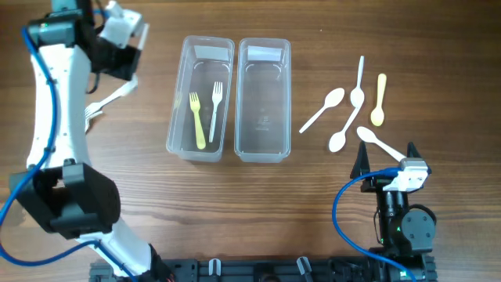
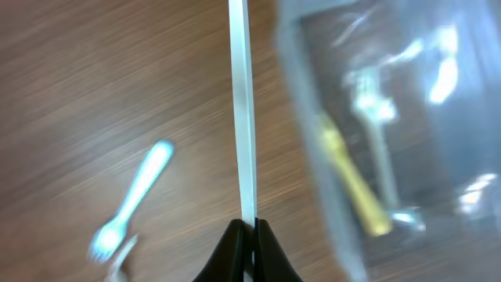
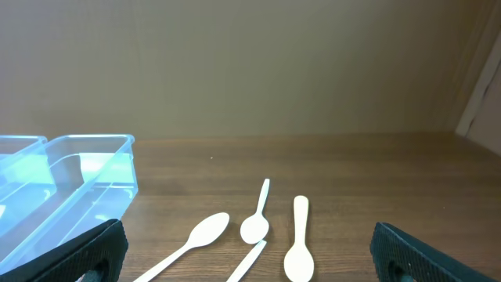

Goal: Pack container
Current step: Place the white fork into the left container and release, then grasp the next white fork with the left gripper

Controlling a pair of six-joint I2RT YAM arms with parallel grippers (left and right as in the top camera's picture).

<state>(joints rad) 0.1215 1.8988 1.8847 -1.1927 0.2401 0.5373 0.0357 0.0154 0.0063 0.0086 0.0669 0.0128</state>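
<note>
While the left gripper (image 2: 249, 229) is clenched on a thin white plastic handle (image 2: 243, 117), the handle runs straight out from its fingertips above the wooden table (image 1: 329, 204); its far end leaves the left wrist view. A loose white fork (image 2: 133, 204) lies on the table to one side. Just beside the handle stands the left clear container (image 1: 180, 102), holding a yellow fork (image 1: 197, 119) and a second white fork (image 1: 216, 102) side by side. The right clear container (image 1: 263, 149) touches it. Further right lie several white spoons (image 1: 322, 110) and a yellow spoon (image 1: 380, 100). The right gripper (image 1: 387, 149) rests near them, jaws spread wide, grasping nothing.
</note>
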